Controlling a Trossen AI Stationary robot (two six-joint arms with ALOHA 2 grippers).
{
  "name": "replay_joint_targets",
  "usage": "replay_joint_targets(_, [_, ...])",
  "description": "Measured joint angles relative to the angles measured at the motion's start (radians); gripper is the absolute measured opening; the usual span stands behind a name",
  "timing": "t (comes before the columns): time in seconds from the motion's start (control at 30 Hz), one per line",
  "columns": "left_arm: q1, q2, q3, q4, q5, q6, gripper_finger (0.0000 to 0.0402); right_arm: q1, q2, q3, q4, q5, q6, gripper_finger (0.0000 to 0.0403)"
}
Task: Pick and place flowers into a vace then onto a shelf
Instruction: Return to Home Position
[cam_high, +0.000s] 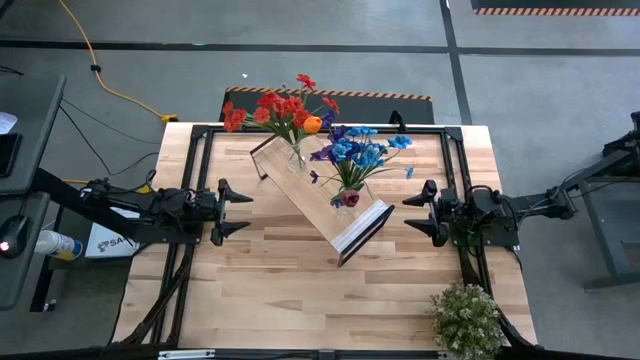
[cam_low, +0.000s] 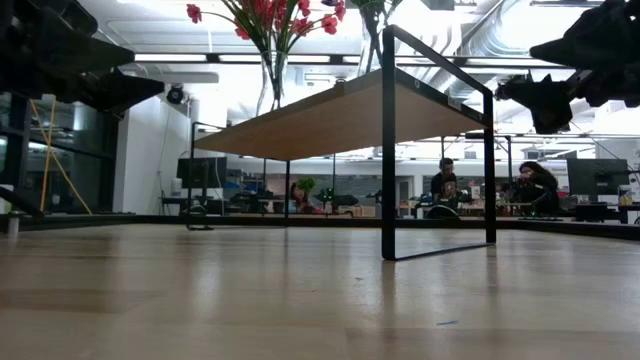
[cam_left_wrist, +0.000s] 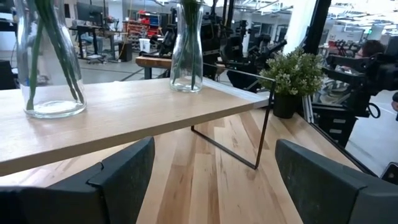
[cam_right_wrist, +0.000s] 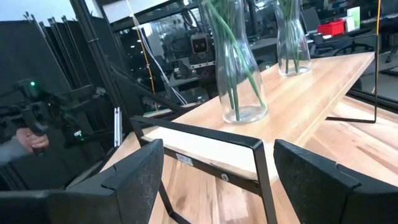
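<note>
The light-wood shelf stands slantwise on its dark frame legs in the middle of the table. Two clear glass vases stand on its board. The far one holds red and orange flowers; the other holds blue, purple and dark maroon flowers. My left gripper hovers open and level off the shelf's left side, with nothing between its fingers. Off the shelf's white end, my right gripper is open too, holding nothing.
A bushy pale-green potted plant stands at the table's near right corner. A dark frame runs around the tabletop. Bare wood lies in front of the shelf toward the near edge. People sit in the room behind.
</note>
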Motion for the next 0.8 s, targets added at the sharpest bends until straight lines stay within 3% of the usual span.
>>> replay_joint_targets(0.53, [0.0, 0.0, 0.0, 0.003, -0.025, -0.007, 0.0367, 0.0, 0.0, 0.0, 0.028, -0.107, 0.01, 0.0293])
replay_joint_targets(0.8, [0.0, 0.0, 0.0, 0.003, -0.025, -0.008, 0.0367, 0.0, 0.001, 0.0, 0.031, -0.109, 0.109, 0.0293])
